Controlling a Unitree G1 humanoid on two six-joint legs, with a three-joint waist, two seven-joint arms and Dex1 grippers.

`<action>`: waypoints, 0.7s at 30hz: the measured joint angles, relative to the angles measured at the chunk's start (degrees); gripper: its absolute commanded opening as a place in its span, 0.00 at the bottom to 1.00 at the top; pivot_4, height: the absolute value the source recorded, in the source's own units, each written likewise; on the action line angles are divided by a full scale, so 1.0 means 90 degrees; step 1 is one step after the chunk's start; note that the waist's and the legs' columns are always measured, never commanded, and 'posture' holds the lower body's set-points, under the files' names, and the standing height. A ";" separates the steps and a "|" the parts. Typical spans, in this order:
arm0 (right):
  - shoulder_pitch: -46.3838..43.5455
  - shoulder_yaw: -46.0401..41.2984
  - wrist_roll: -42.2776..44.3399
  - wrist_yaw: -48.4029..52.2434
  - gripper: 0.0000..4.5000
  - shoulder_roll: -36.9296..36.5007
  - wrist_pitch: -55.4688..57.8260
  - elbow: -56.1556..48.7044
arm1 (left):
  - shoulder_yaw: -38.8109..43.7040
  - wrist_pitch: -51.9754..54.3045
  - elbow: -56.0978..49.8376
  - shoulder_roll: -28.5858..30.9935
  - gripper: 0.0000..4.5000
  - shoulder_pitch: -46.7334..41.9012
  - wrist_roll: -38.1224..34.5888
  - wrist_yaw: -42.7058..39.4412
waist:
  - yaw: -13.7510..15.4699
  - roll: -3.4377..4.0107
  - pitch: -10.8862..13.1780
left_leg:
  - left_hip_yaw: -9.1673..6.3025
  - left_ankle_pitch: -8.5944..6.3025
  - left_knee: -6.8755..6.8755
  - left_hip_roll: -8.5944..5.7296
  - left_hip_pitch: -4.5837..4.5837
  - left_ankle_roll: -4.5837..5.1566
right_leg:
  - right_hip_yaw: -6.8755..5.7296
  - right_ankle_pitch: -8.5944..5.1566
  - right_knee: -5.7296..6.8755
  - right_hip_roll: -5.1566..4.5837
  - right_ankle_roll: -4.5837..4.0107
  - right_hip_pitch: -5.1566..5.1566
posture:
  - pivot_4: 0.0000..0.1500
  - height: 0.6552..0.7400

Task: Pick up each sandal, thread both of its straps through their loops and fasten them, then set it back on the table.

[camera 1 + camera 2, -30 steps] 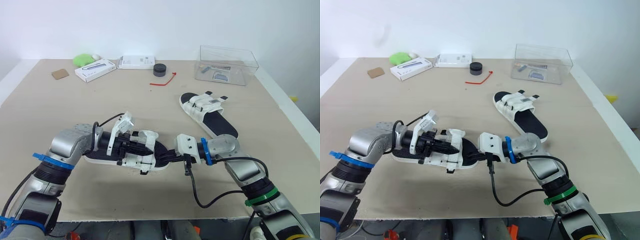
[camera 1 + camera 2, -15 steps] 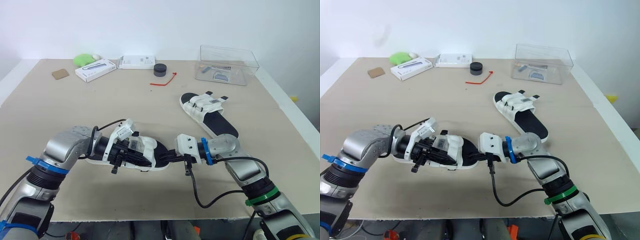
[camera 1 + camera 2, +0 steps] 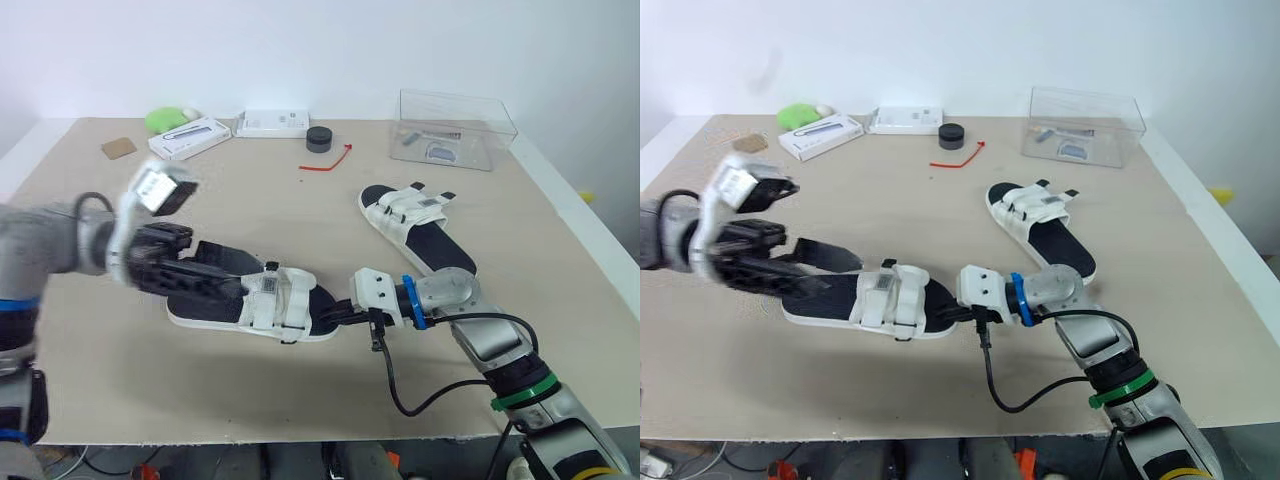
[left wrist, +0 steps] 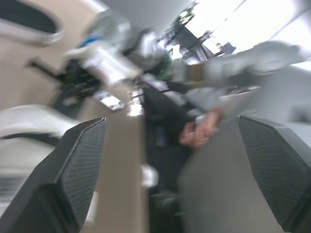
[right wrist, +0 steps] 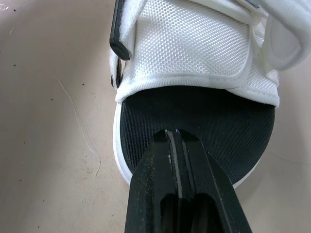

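Clear box (image 3: 462,108) holds maybe 2 small items (image 3: 440,152); L hand (image 3: 248,279) apart, R hand (image 5: 175,134) together on sandal (image 3: 281,301).

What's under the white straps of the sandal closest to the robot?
The black footbed of the near sandal runs in beneath the white straps. The right hand, fingers shut, points at that opening. Farther in, the straps cover whatever is there.

No lettering, label or number can be read anywhere.
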 measured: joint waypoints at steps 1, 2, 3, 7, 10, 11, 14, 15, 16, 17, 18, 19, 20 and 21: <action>-0.0008 0.0003 0.0000 0.0004 0.00 0.0006 -0.0004 -0.0004 | 0.0087 0.0088 -0.0251 0.0080 0.99 0.0253 -0.0176 0.0073 | 0.0000 0.0000 0.0000 | 0.0001 0.0000 0.0000 -0.0003 0.0001 0.0000 | 0.0002 0.0000 0.0000 -0.0004 0.0001 0.0000 | 1.00 1.00; 0.0009 0.0007 0.0000 0.0004 0.00 0.0013 -0.0010 -0.0007 | 0.0193 0.0135 -0.0758 0.0160 0.99 0.0912 -0.0337 0.0195 | -0.0006 0.0004 0.0000 | 0.0003 -0.0001 0.0000 -0.0006 0.0002 -0.0001 | 0.0008 -0.0001 0.0001 -0.0009 0.0002 0.0001 | 1.00 1.00; 0.0011 -0.0005 0.0000 0.0007 0.00 0.0013 -0.0012 -0.0001 | 0.0182 0.0128 -0.1026 0.0143 0.99 0.1337 -0.0373 0.0295 | -0.0007 0.0006 0.0001 | 0.0001 -0.0001 0.0000 -0.0009 0.0000 -0.0005 | 0.0013 -0.0002 0.0007 -0.0017 -0.0001 -0.0001 | 1.00 1.00; 0.0003 -0.0012 -0.0005 0.0017 0.00 -0.0004 -0.0034 0.0015 | 0.0303 -0.0713 -0.2080 -0.0398 0.99 0.3056 0.0083 0.1268 | 0.0011 -0.0002 -0.0002 | -0.0004 0.0001 0.0002 -0.0009 0.0004 -0.0011 | 0.0005 0.0002 0.0006 -0.0041 -0.0012 0.0004 | 1.00 1.00; 0.0002 -0.0013 -0.0014 0.0014 0.00 -0.0008 -0.0050 0.0035 | 0.0322 -0.1739 -0.2553 -0.0797 0.99 0.3820 0.0838 0.2027 | 0.0021 -0.0002 -0.0003 | -0.0010 0.0009 0.0001 -0.0008 0.0008 -0.0023 | -0.0002 0.0007 0.0006 -0.0040 -0.0019 0.0008 | 1.00 1.00; 0.0004 0.0000 -0.0013 0.0019 0.00 0.0000 -0.0066 0.0038 | 0.0264 -0.2329 -0.2748 -0.0852 0.99 0.4175 0.1300 0.2194 | 0.0020 -0.0002 -0.0003 | -0.0008 0.0009 0.0000 -0.0005 0.0010 -0.0025 | -0.0001 0.0009 0.0005 -0.0039 -0.0024 0.0008 | 1.00 1.00; 0.0020 0.0007 -0.0011 0.0025 0.00 0.0003 -0.0093 0.0045 | -0.0131 -0.3678 -0.2968 -0.0915 0.99 0.5015 0.2465 0.2403 | 0.0020 0.0000 -0.0002 | -0.0004 0.0010 -0.0006 -0.0006 0.0016 -0.0025 | 0.0000 0.0017 0.0006 -0.0037 -0.0068 0.0010 | 1.00 1.00; 0.0020 0.0007 -0.0012 0.0027 0.00 0.0001 -0.0095 0.0046 | -0.0188 -0.3958 -0.2969 -0.0968 0.99 0.5161 0.2650 0.2449 | 0.0019 -0.0001 -0.0003 | -0.0004 0.0010 -0.0005 -0.0003 0.0016 -0.0025 | 0.0000 0.0014 0.0005 -0.0035 -0.0070 0.0010 | 1.00 1.00; 0.0019 0.0006 -0.0013 0.0028 0.00 -0.0001 -0.0097 0.0050 | -0.0225 -0.4263 -0.2968 -0.1090 0.99 0.5309 0.2818 0.2509 | 0.0019 -0.0001 -0.0003 | -0.0003 0.0010 -0.0005 -0.0003 0.0017 -0.0025 | 0.0000 0.0011 0.0005 -0.0036 -0.0064 0.0010 | 1.00 1.00; 0.0019 0.0006 -0.0013 0.0027 0.00 0.0000 -0.0102 0.0058 | -0.0253 -0.4442 -0.2964 -0.1189 0.99 0.5383 0.2906 0.2579 | 0.0019 -0.0001 -0.0003 | -0.0002 0.0010 -0.0005 -0.0002 0.0017 -0.0025 | 0.0001 0.0006 0.0005 -0.0036 -0.0054 0.0010 | 1.00 1.00; 0.0019 0.0007 -0.0012 0.0028 0.00 0.0002 -0.0119 0.0064 | -0.0283 -0.4698 -0.2956 -0.1354 0.99 0.5501 0.3028 0.2696 | 0.0019 -0.0001 -0.0003 | 0.0001 0.0010 -0.0005 -0.0001 0.0018 -0.0024 | 0.0003 0.0007 0.0005 -0.0034 -0.0037 0.0010 | 1.00 1.00; 0.0019 0.0007 -0.0012 0.0030 0.00 0.0002 -0.0127 0.0074 | -0.0299 -0.4769 -0.2949 -0.1404 0.99 0.5531 0.3071 0.2748 | 0.0019 -0.0001 -0.0003 | 0.0001 0.0010 -0.0005 -0.0001 0.0018 -0.0024 | 0.0002 0.0008 0.0005 -0.0034 -0.0035 0.0010 | 1.00 1.00; 0.0018 0.0009 -0.0012 0.0032 0.00 0.0004 -0.0137 0.0077 | -0.0306 -0.4902 -0.2930 -0.1489 0.99 0.5581 0.3144 0.2855 | 0.0019 -0.0001 -0.0003 | 0.0000 0.0010 -0.0005 0.0000 0.0018 -0.0024 | 0.0002 0.0011 0.0004 -0.0032 -0.0030 0.0010 | 1.00 1.00; 0.0018 0.0009 -0.0011 0.0035 0.00 0.0004 -0.0140 0.0080 | -0.0312 -0.4979 -0.2898 -0.1575 0.99 0.5601 0.3187 0.2917 | 0.0019 -0.0001 -0.0003 | 0.0000 0.0010 -0.0005 0.0000 0.0018 -0.0024 | 0.0002 0.0012 0.0004 -0.0032 -0.0027 0.0010 | 1.00 1.00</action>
